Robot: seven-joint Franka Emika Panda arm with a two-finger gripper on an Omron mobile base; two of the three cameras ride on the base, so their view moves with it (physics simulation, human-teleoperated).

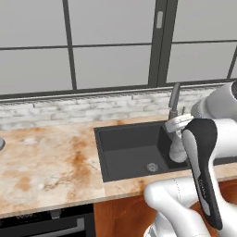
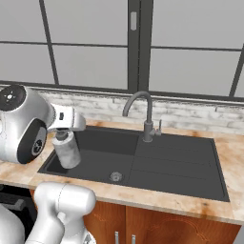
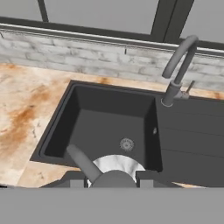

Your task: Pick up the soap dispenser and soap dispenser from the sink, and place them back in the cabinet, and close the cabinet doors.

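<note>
Your white arm's two-finger gripper (image 2: 66, 129) clamps the wider grey-white marbled pump bottle (image 2: 67, 149) by its neck, holding it upright above the dark charcoal rectangular sink basin (image 2: 100, 161), left of its drain.

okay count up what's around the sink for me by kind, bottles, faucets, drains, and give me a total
Soap dispensers: 1, the grey-white marbled soap dispenser, held in the gripper above the sink
Faucets: 1, the faucet
Drains: 1, the drain
Total: 3
</note>
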